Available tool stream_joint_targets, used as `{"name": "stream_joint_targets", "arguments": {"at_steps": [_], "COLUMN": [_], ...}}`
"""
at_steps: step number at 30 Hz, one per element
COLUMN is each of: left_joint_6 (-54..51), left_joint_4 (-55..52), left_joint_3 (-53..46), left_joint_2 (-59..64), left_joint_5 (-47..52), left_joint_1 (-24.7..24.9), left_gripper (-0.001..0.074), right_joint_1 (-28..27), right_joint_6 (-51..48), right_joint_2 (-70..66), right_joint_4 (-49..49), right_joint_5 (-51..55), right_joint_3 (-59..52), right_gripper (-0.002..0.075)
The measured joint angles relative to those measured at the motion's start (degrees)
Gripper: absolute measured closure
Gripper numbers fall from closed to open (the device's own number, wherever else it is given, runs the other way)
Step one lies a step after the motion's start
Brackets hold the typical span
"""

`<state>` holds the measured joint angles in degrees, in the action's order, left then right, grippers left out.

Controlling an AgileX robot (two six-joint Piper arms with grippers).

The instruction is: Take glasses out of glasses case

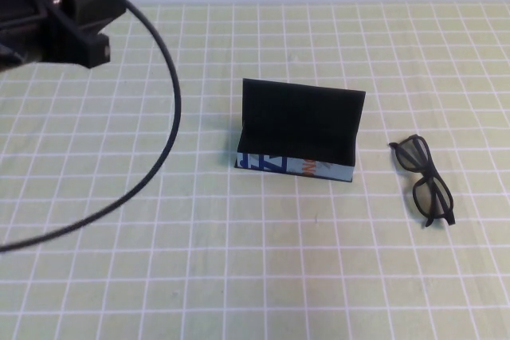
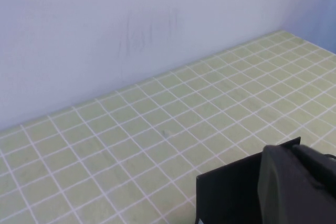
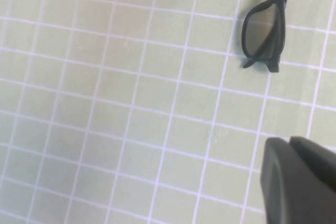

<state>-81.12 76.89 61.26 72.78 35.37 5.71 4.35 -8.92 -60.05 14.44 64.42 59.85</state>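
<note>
You have the glasses [image 1: 424, 180] lying on the green-gridded bench [image 1: 199, 260], just right of the glasses case [image 1: 299, 134] and apart from it. Their long axis runs near to far, angled slightly leftward at the far end. The case lies crosswise, lid upright. A black cable [image 1: 163, 149] loops at left. The left end effector [image 1: 60, 9] hangs far left, fingers unreadable. The right end effector [image 3: 302, 179], pressed together, hovers empty near the glasses.

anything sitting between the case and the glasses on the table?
Nothing: in the high view only bare checked cloth separates the open glasses case from the glasses to its right. Left gripper is moving far left; right gripper, shut, shows only in its wrist view.
</note>
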Motion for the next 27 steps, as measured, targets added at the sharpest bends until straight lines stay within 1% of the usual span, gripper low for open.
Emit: {"name": "stream_joint_targets", "arguments": {"at_steps": [6,11,16,20,23,27], "left_joint_6": [-1.25,-1.58,-1.71,-1.71,-1.71,-1.71], "left_joint_4": [4.05,5.19,6.31,6.57,6.70,7.11], "left_joint_3": [-14.78,-26.24,-35.56,-41.46,-46.11,-52.44], "left_joint_2": [-15.92,-30.44,-42.51,-53.28,-60.71,-68.28], "left_joint_5": [-5.96,-10.83,-13.83,-15.89,-18.22,-21.34], "left_joint_1": [0.00,0.00,0.00,0.00,0.00,0.00], "left_gripper": [0.0739,0.0739,0.0739,0.0739,0.0739,0.0739], "right_joint_1": [-0.13,-0.13,-0.13,-0.13,-0.13,-0.13], "right_joint_6": [0.55,0.55,-0.42,-3.01,-3.51,-3.72], "right_joint_2": [21.77,32.97,38.81,41.57,43.62,44.43], "right_joint_4": [-0.08,0.70,2.15,3.36,3.79,5.19], "right_joint_5": [0.00,0.09,-0.95,-4.38,-9.50,-19.06], "right_joint_3": [-9.12,-14.22,-18.38,-20.21,-21.52,-24.21], "right_gripper": [0.0742,0.0742,0.0742,0.0742,0.0742,0.0742]}}
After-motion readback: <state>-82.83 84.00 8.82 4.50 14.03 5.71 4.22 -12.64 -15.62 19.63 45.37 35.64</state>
